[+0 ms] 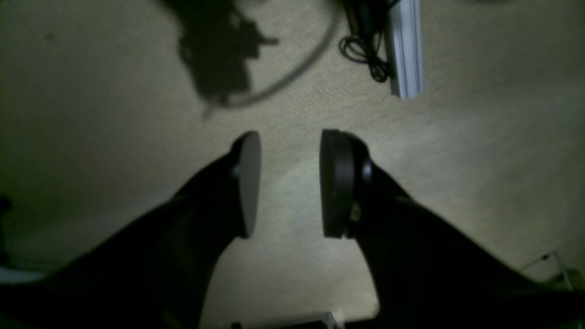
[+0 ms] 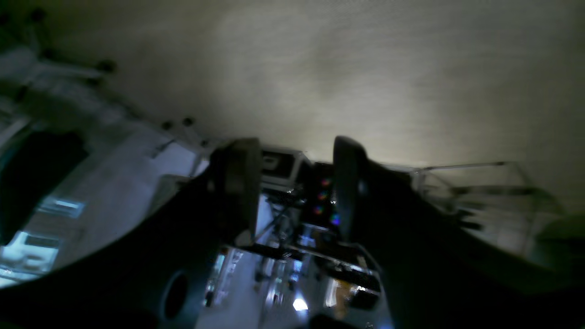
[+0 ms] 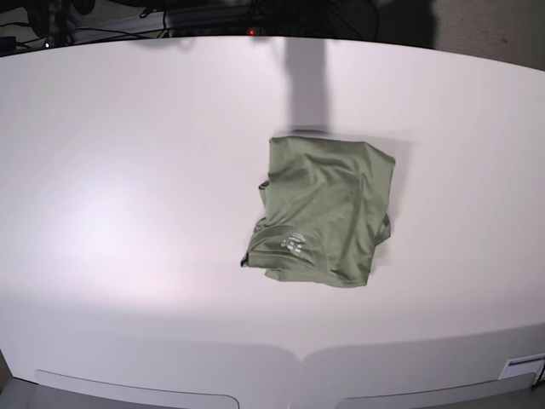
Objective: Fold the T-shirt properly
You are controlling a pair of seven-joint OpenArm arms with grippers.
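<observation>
Folded into a rough rectangle, the T-shirt [image 3: 324,210] lies on the white table [image 3: 128,170], slightly right of centre in the base view, pale printed mark [image 3: 294,243] facing up near its front-left corner. No arm over the table in that view. Left gripper [image 1: 289,183]: jaws spread, nothing between the 2 pads, beige carpet [image 1: 480,151] beyond. Right gripper [image 2: 296,187]: jaws likewise apart and empty, blurred room clutter behind.
</observation>
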